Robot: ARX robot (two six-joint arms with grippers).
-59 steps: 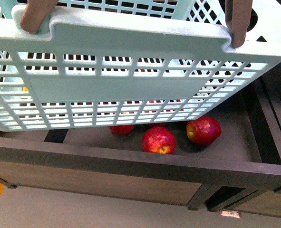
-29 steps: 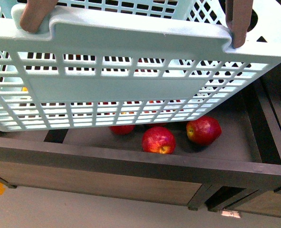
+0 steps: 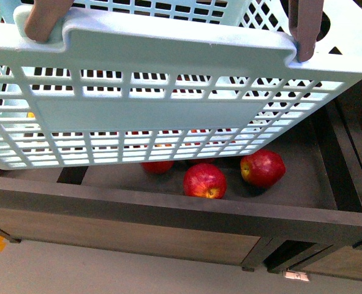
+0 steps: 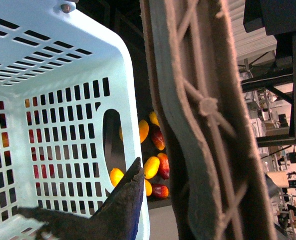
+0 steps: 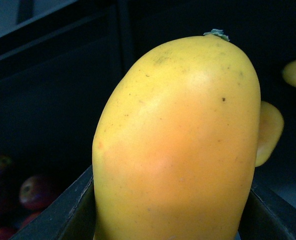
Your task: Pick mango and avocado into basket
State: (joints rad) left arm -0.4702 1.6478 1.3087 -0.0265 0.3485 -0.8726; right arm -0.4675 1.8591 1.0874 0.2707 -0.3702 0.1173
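**A:** Where's the mango?

**B:** The mango (image 5: pixel 178 145) fills the right wrist view, stem end up. The right gripper (image 5: pixel 170 220) looks clamped around its lower part. A dark finger (image 5: pixel 72 210) shows on each side, though this close the contact is hard to see. I cannot tell how far it is from the basket.

**A:** And the basket?

**B:** The basket (image 3: pixel 168 55) hangs tilted in the front view, close to the camera, with a brown handle (image 3: pixel 46 21) at its near rim. Under the basket is a dark wooden bin (image 3: pixel 168 211). Three red apples (image 3: pixel 204 180) lie in the bin just below the basket's low edge.

**A:** The other arm?

**B:** The left gripper (image 4: pixel 130 192) is at the basket's rim, just beside a brown handle seen very near. Only one finger shows, so I cannot tell whether it is closed. Yellow and red fruits (image 4: pixel 152 166) lie beyond the basket's end wall.
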